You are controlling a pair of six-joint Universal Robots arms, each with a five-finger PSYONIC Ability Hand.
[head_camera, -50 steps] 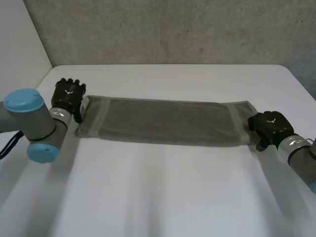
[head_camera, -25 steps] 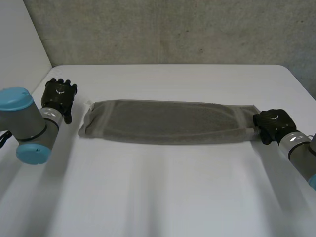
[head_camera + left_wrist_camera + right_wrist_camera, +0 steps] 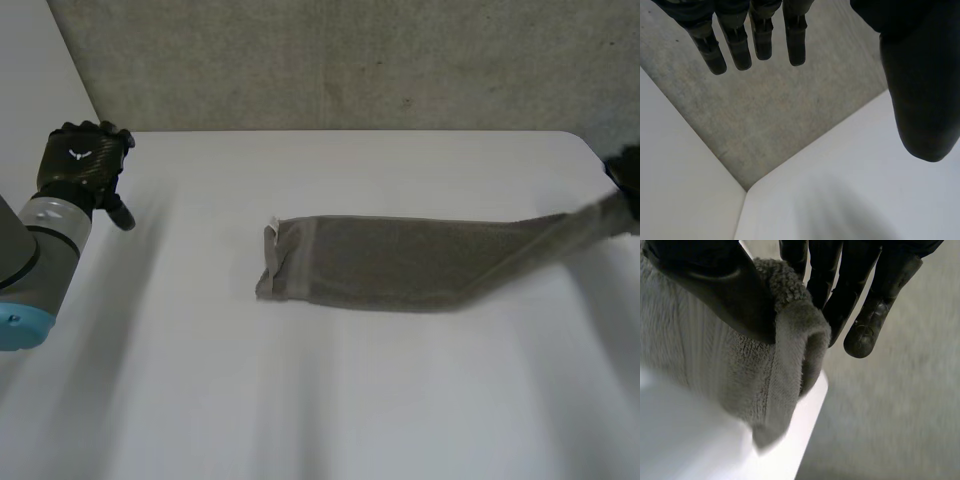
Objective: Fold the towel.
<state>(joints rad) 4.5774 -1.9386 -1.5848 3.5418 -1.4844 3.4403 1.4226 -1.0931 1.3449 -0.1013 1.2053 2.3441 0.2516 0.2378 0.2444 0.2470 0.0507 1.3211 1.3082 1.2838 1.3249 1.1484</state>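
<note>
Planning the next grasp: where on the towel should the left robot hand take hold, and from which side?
Probably the free short end of the towel, approached from the robot's left. It lies bunched on the table, facing the open left robot hand; the right robot hand pinches the raised opposite end.

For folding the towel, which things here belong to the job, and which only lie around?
Job: towel; right hand, pinching its end; left hand, open, apart from the towel.
Around: white table; grey wall.
</note>
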